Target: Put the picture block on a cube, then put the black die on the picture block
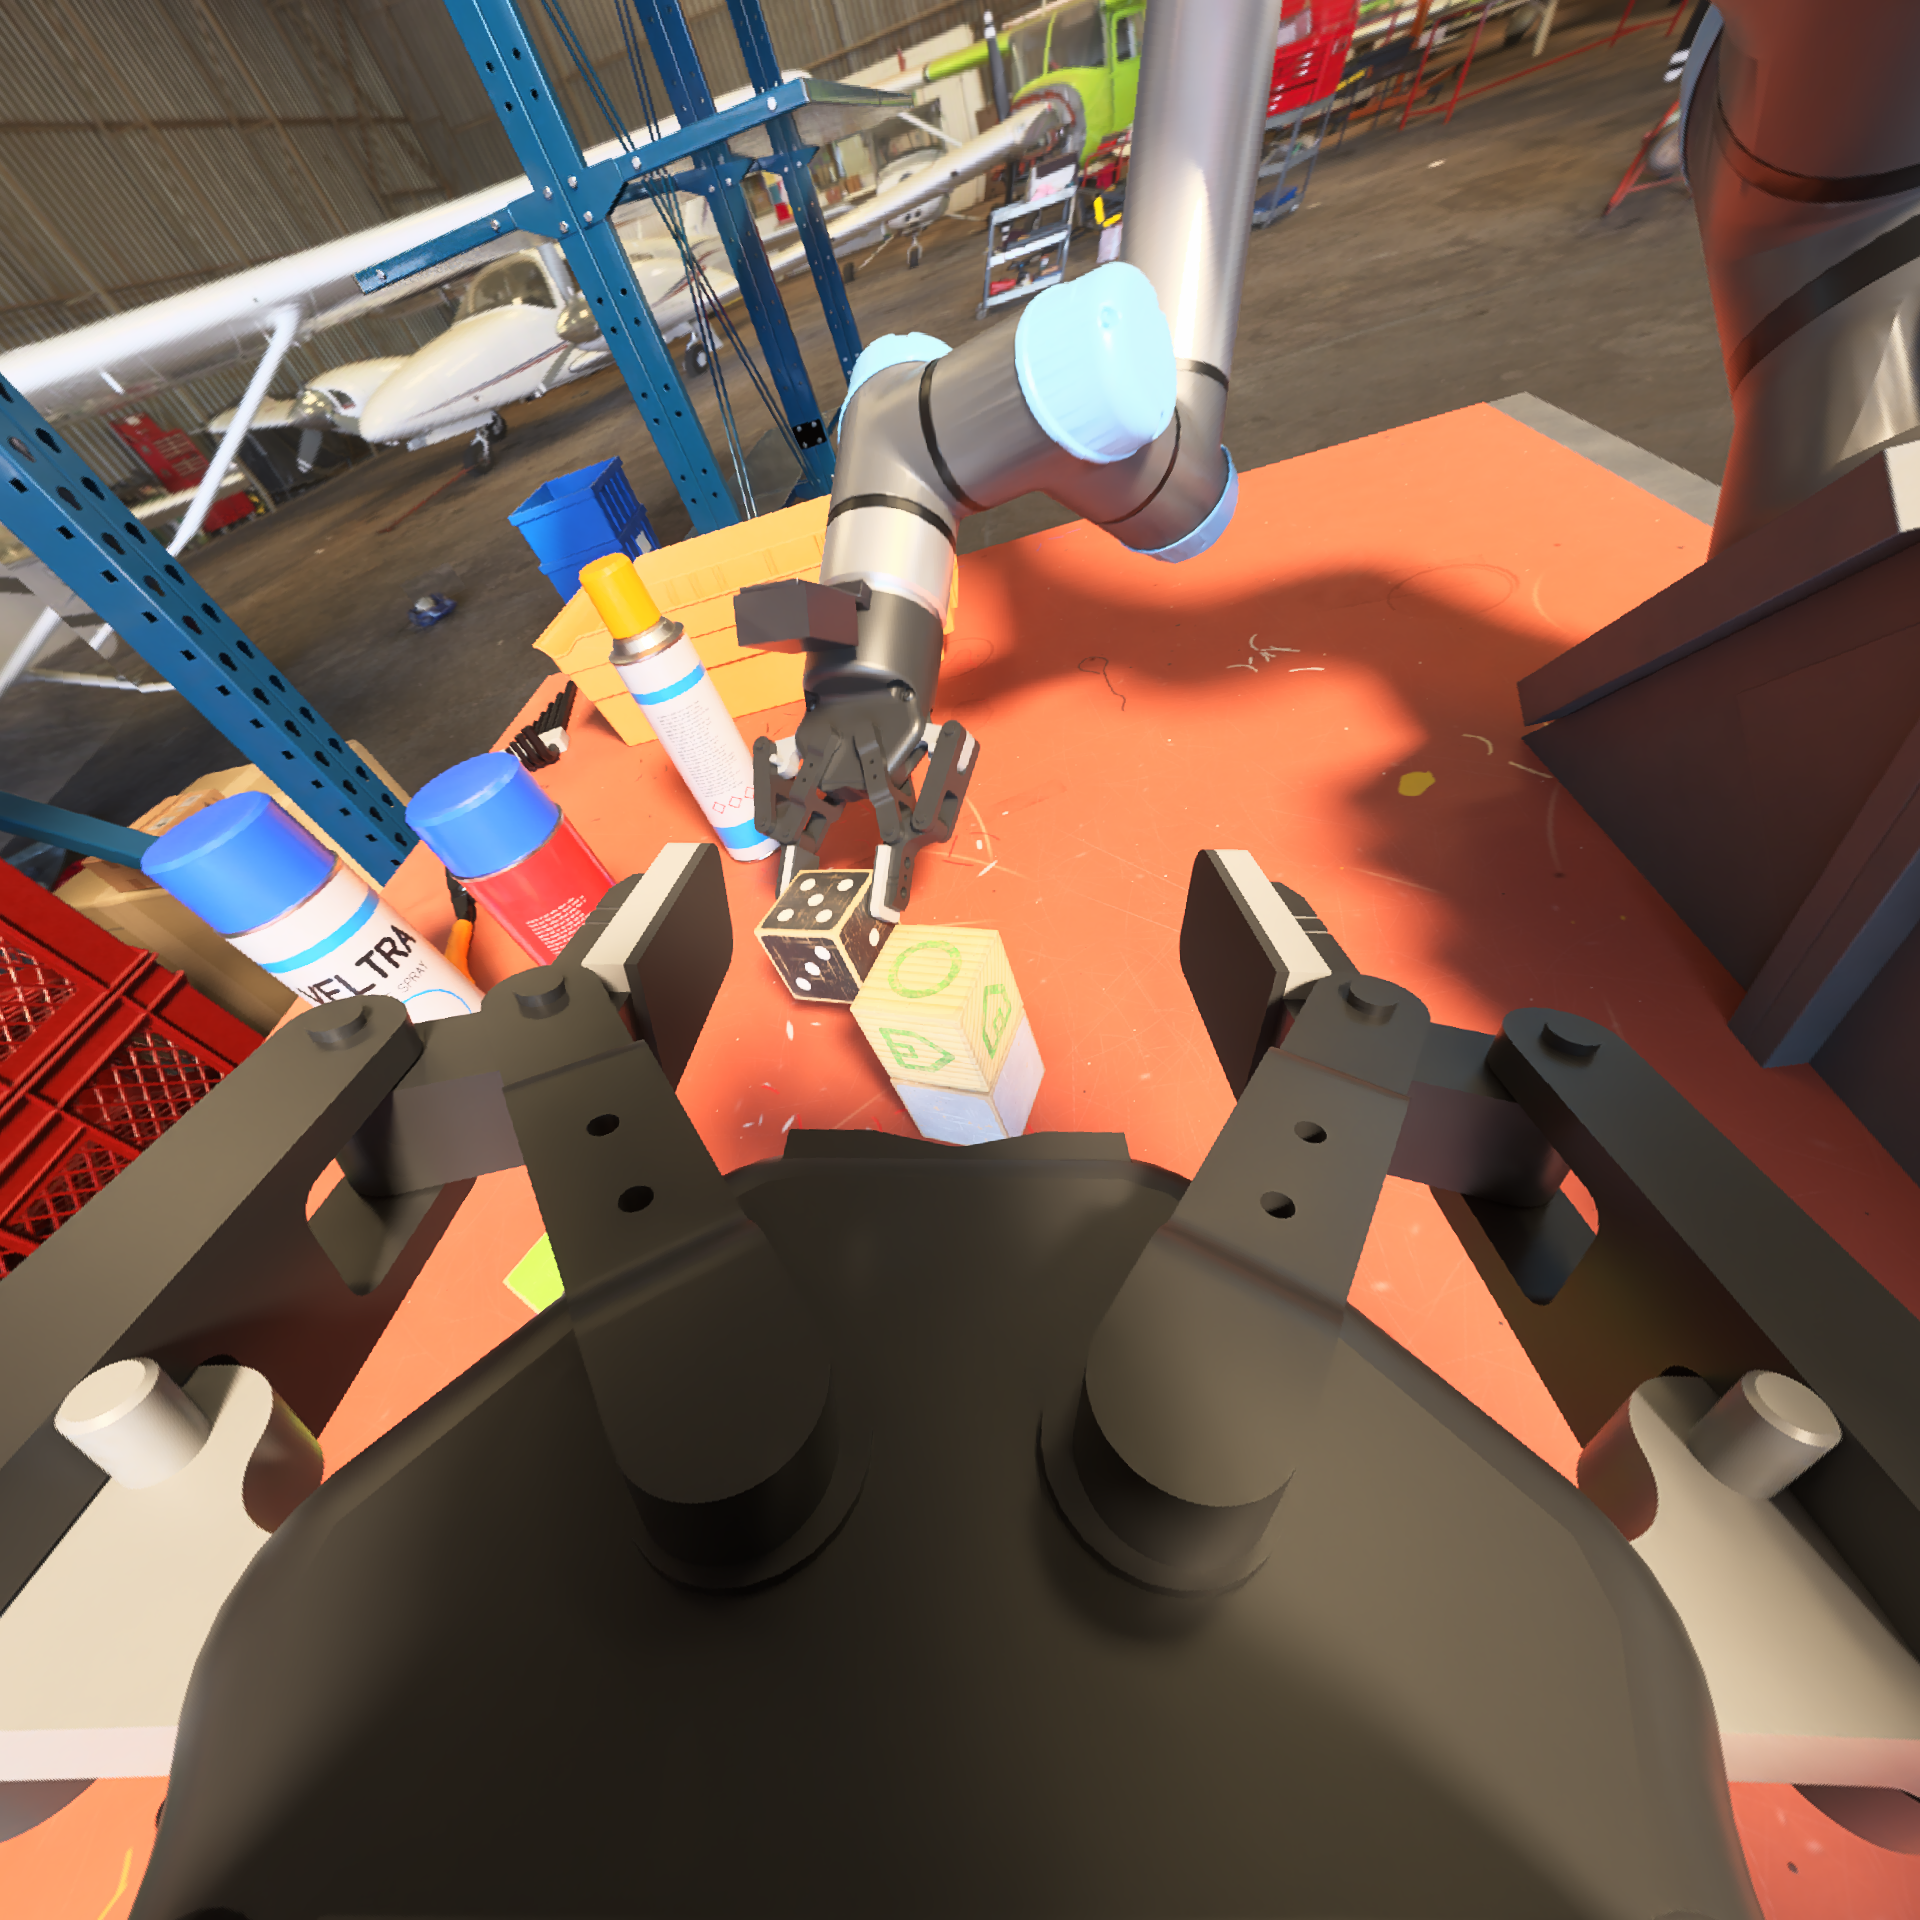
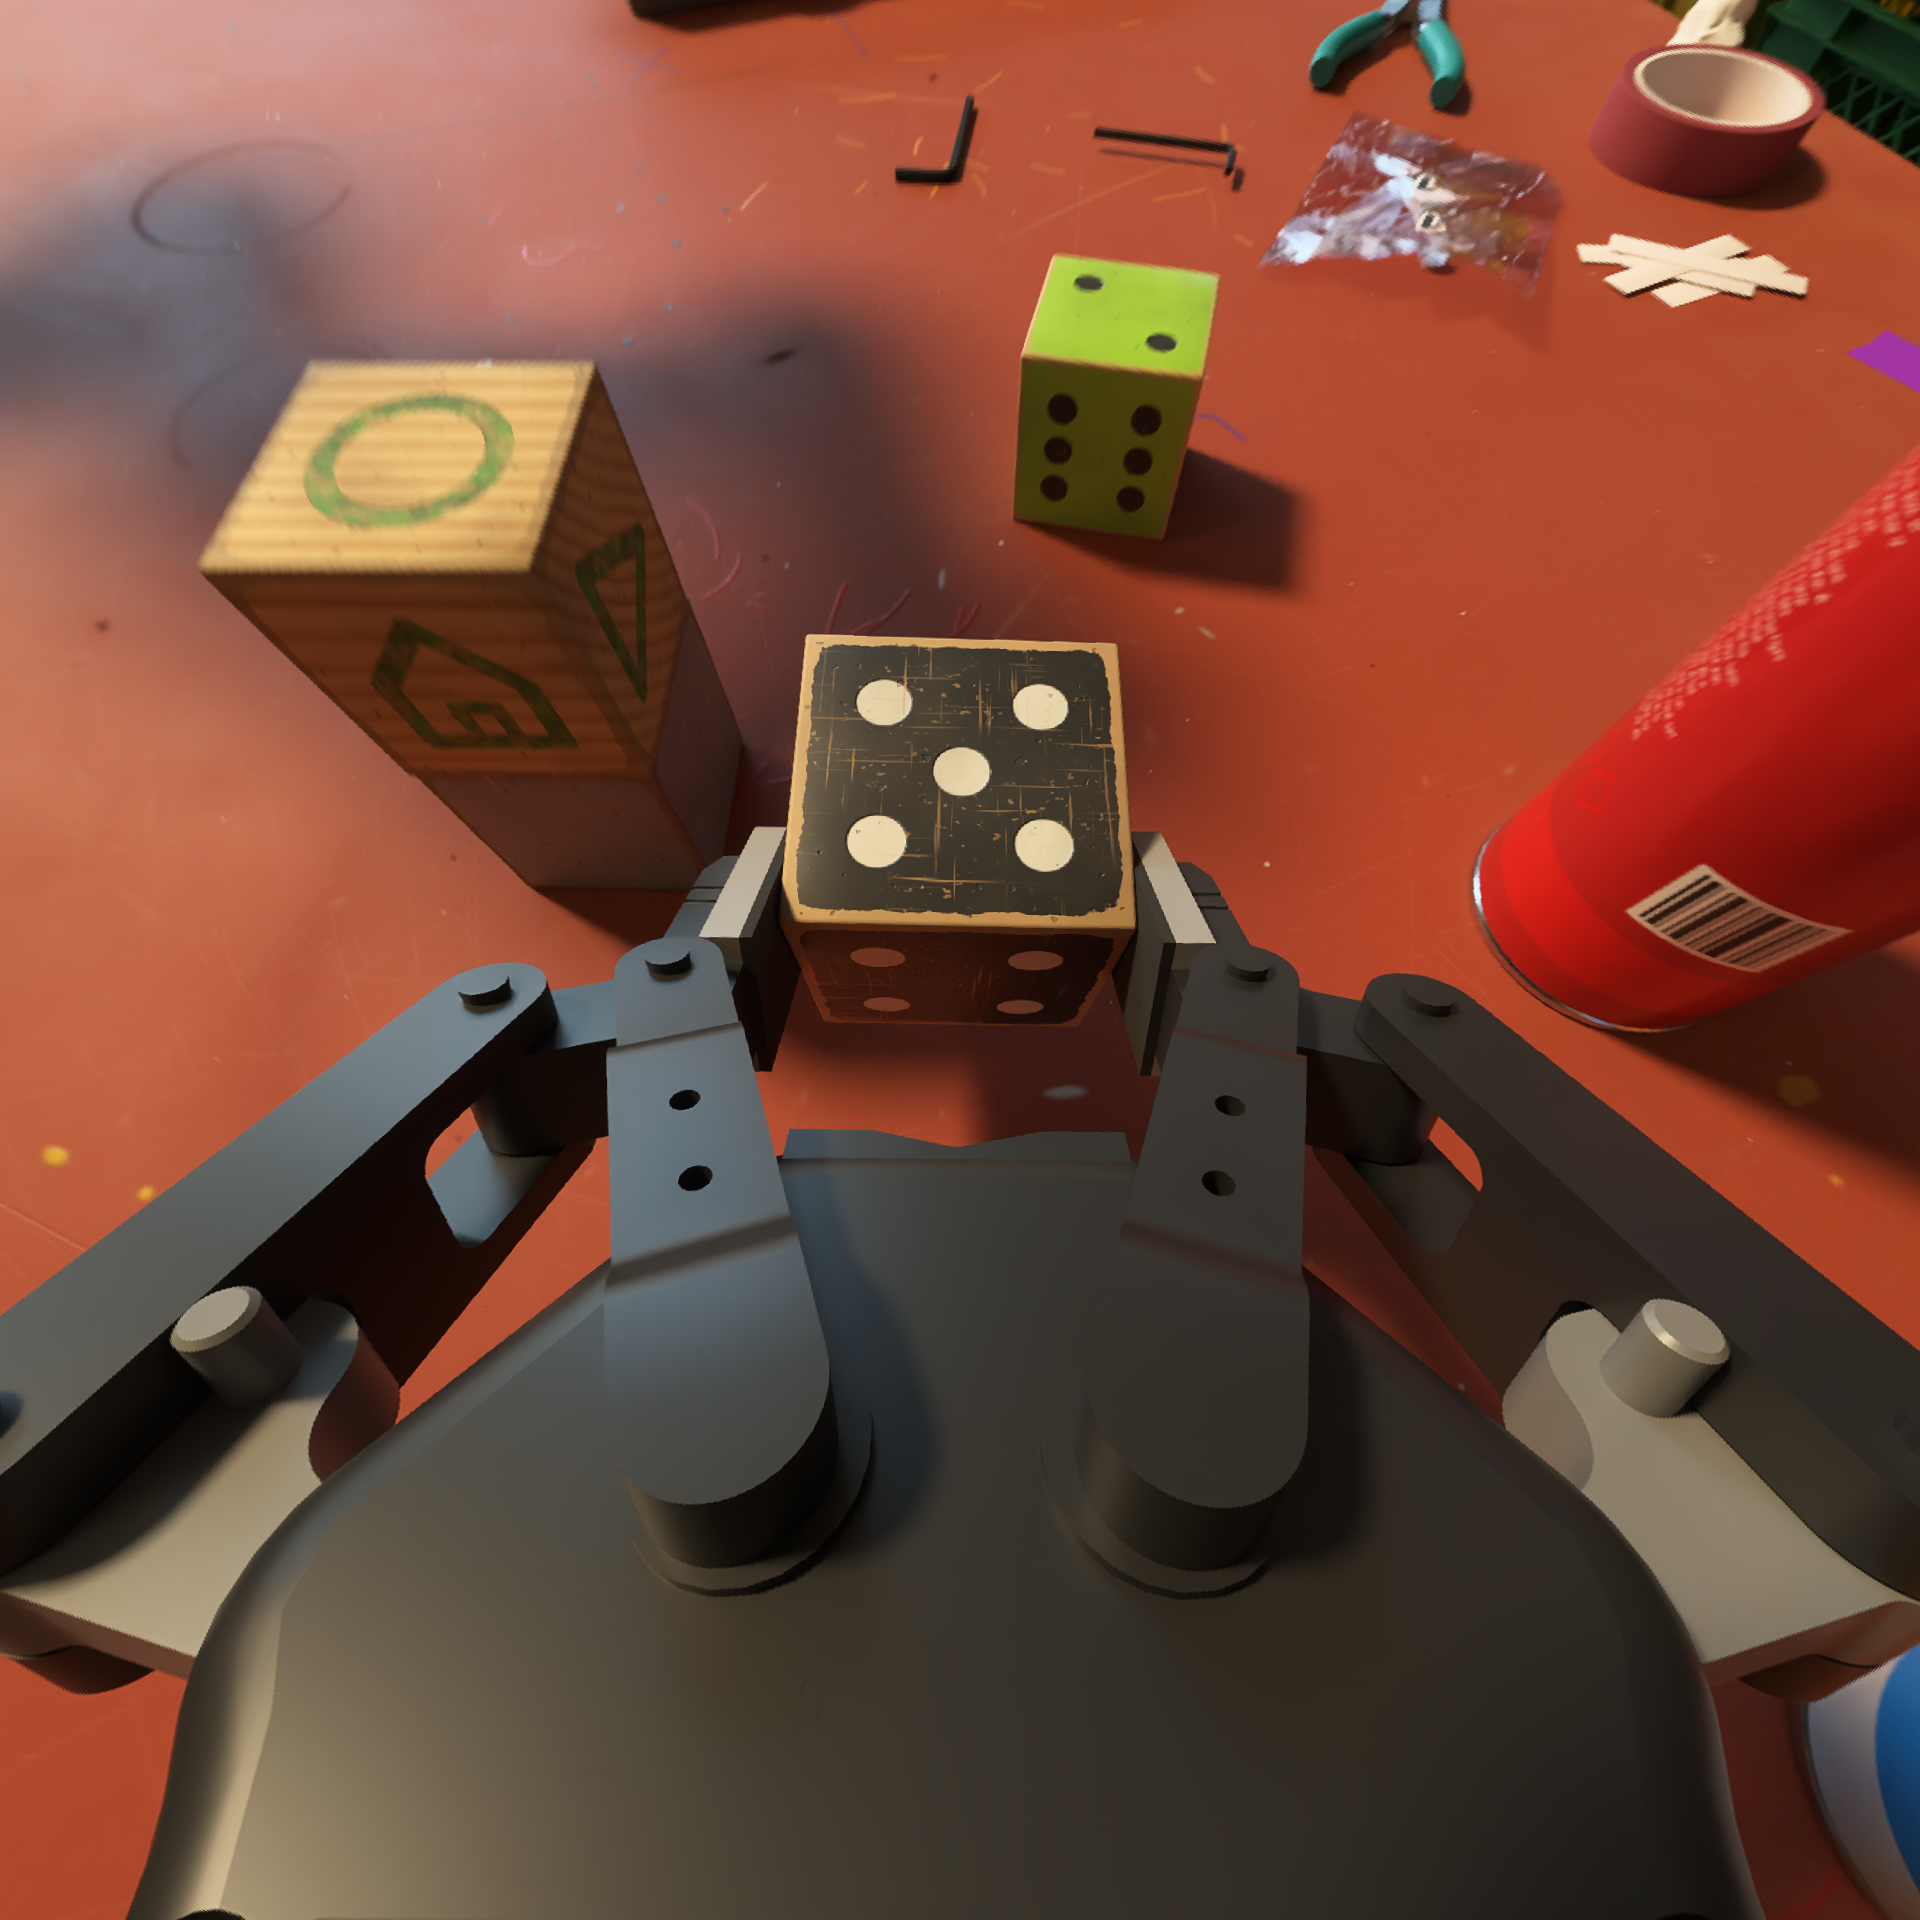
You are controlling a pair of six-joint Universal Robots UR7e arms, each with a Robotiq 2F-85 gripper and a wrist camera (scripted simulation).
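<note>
The wooden picture block [image 2: 447, 561] with green drawings stands on a pale grey cube [image 2: 582, 821]. The stack also shows in the left wrist view, block [image 1: 940, 997] on cube [image 1: 966, 1107]. My right gripper [image 2: 956, 904] is shut on the black die [image 2: 961, 779], five pips up, just right of the stack and seemingly a little above the table. In the left wrist view the right gripper [image 1: 840, 878] holds the die [image 1: 821, 935] beside the stack. My left gripper [image 1: 956, 904] is open and empty, above and in front of the stack.
A green die [image 2: 1117, 395] sits beyond the black die. A red spray can [image 2: 1714, 810] stands close on the right. Hex keys [image 2: 940, 145], a plastic bag [image 2: 1413, 208], a tape roll [image 2: 1704, 114] and pliers [image 2: 1392, 42] lie farther off. Spray cans [image 1: 686, 707] and an orange bin [image 1: 707, 613] also stand on the table.
</note>
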